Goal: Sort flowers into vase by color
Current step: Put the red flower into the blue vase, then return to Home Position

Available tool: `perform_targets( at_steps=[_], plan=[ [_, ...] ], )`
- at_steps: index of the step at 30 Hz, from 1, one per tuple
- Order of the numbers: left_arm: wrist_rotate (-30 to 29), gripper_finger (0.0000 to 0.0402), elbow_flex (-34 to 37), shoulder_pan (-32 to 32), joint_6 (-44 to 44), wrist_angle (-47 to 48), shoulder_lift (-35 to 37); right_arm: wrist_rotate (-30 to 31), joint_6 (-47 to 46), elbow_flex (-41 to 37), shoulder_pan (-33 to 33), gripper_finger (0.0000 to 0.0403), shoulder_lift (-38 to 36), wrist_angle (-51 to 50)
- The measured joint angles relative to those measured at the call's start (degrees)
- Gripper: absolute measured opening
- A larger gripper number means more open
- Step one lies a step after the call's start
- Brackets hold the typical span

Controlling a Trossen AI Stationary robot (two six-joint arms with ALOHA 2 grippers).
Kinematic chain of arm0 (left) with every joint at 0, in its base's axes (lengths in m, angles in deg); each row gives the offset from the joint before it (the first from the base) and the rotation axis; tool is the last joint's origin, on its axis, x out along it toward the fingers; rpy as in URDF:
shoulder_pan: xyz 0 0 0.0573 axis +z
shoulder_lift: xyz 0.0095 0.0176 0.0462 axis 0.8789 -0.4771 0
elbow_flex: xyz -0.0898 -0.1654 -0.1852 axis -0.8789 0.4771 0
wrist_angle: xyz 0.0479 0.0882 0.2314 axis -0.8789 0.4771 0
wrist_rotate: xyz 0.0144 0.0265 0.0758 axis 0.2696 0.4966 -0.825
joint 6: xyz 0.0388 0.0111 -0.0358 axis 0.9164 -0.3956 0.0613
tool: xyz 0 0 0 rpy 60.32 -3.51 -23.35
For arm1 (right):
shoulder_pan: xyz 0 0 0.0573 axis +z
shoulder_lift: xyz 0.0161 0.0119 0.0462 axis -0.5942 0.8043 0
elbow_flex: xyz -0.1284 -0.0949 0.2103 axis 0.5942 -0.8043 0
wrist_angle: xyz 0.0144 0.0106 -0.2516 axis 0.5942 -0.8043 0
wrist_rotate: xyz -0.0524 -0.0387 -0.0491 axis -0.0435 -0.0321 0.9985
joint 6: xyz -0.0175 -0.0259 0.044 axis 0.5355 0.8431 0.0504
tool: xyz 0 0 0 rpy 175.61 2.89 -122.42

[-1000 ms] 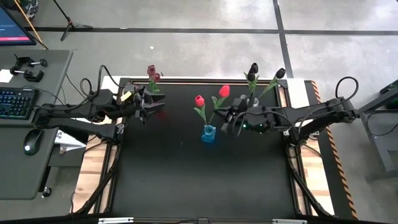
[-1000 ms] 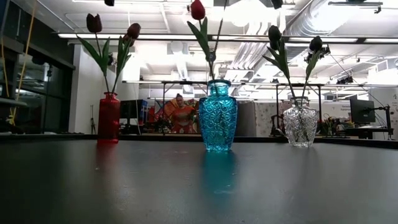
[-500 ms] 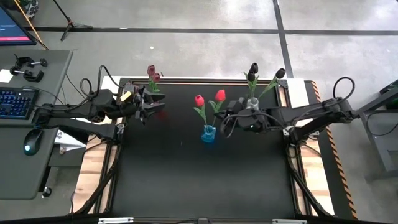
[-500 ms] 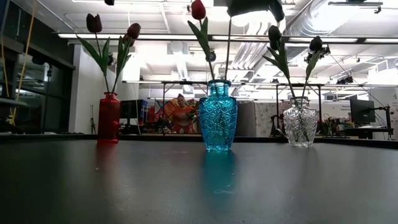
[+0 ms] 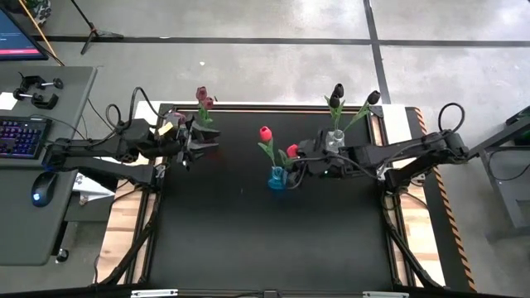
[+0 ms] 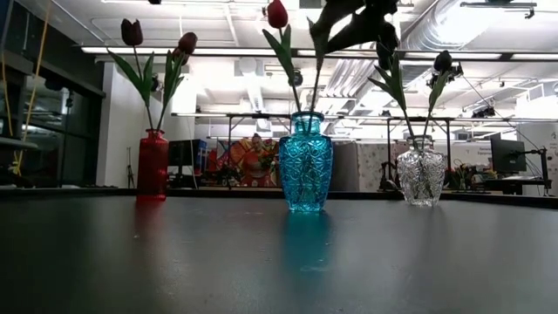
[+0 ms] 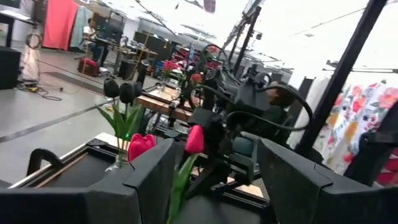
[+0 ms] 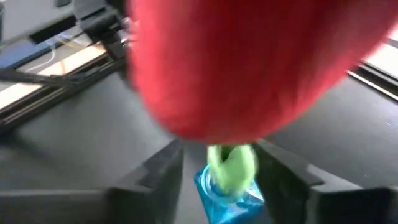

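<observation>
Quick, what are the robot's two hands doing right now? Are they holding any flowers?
Left gripper: open, holding nothing, near the red vase.
Right gripper: fingers apart around a red tulip above the blue vase; cannot tell if it grips it.

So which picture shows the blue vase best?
The low view: the blue vase stands whole and sharp mid-table. The high view shows only its top, the right wrist view a blurry bit under a red flower, the left wrist view none.
</observation>
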Motion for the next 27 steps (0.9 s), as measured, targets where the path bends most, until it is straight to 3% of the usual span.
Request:
perform_targets(
  at_steps=[3,6,11,15,19,23,25,27],
  plan=[
    [2.0,0.0213,0.0,0.0,0.0,1.7,1.8,-4.7,2.0,1.3,0.0,0.0219,-1.7,-2.2],
    [3.8,0.0213,0.0,0.0,0.0,3.6,5.2,-8.0,0.4,4.0,0.1,0.0241,-3.6,-8.4],
    [3.9,0.0208,0.8,0.0,0.5,10.6,12.1,-7.8,-2.2,9.1,1.9,0.0243,-7.0,-20.6],
    [3.7,0.0176,7.9,0.0,0.5,10.1,17.6,-7.2,-6.0,10.4,4.4,0.0233,-9.9,-26.7],
    [2.5,0.011,20.0,0.0,-0.5,-1.8,22.5,-6.8,-9.8,9.5,7.2,0.0191,-12.1,-30.5],
    [2.3,0.0026,31.4,0.0,-1.8,-13.1,26.4,-6.3,-15.4,8.6,10.3,0.0093,-12.6,-34.6],
    [2.3,0.0008,35.9,0.0,-4.1,-16.7,28.2,-6.3,-19.0,7.3,11.8,0.0032,-13.0,-36.2],
    [1.8,0.0012,39.7,0.0,-6.1,-19.6,30.2,-5.7,-23.1,5.0,13.5,0.0013,-13.9,-36.6]
  ],
)
